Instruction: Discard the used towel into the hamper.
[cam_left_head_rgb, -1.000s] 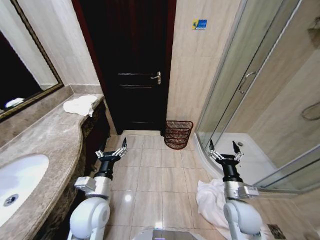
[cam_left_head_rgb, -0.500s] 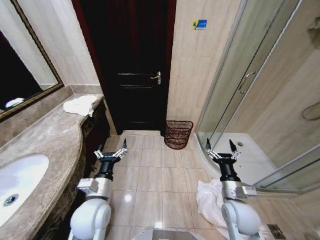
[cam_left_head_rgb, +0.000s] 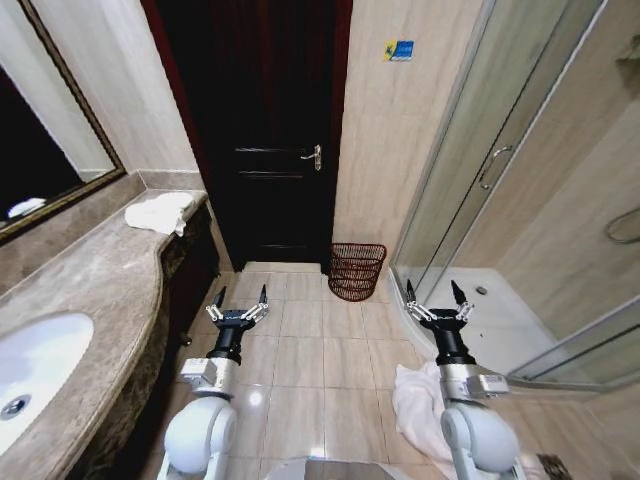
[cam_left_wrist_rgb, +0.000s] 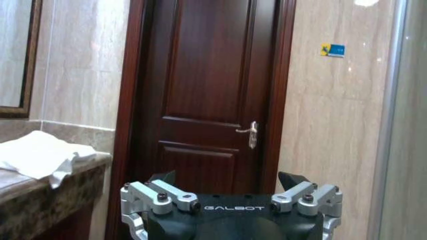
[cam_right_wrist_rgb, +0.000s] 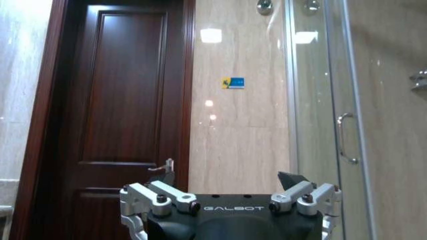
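The hamper (cam_left_head_rgb: 357, 270), a dark reddish-brown wire basket, stands on the tiled floor against the wall between the door and the shower. A crumpled white towel (cam_left_head_rgb: 415, 400) lies on the floor at the lower right, partly hidden behind my right arm. A second white towel (cam_left_head_rgb: 160, 212) (cam_left_wrist_rgb: 40, 157) rests on the far end of the counter. My left gripper (cam_left_head_rgb: 240, 300) (cam_left_wrist_rgb: 227, 182) is open and empty, held up over the floor. My right gripper (cam_left_head_rgb: 432, 297) (cam_right_wrist_rgb: 230, 180) is likewise open and empty, held out past the floor towel.
A marble counter (cam_left_head_rgb: 90, 290) with a sink (cam_left_head_rgb: 30, 370) runs along the left. A dark wooden door (cam_left_head_rgb: 265, 130) is shut straight ahead. The glass shower enclosure (cam_left_head_rgb: 480, 170) bounds the right. Open floor tiles lie between me and the hamper.
The head view has shifted a little, so the counter sits slightly further left. Both arms now show a bit nearer the middle. The grippers stay open.
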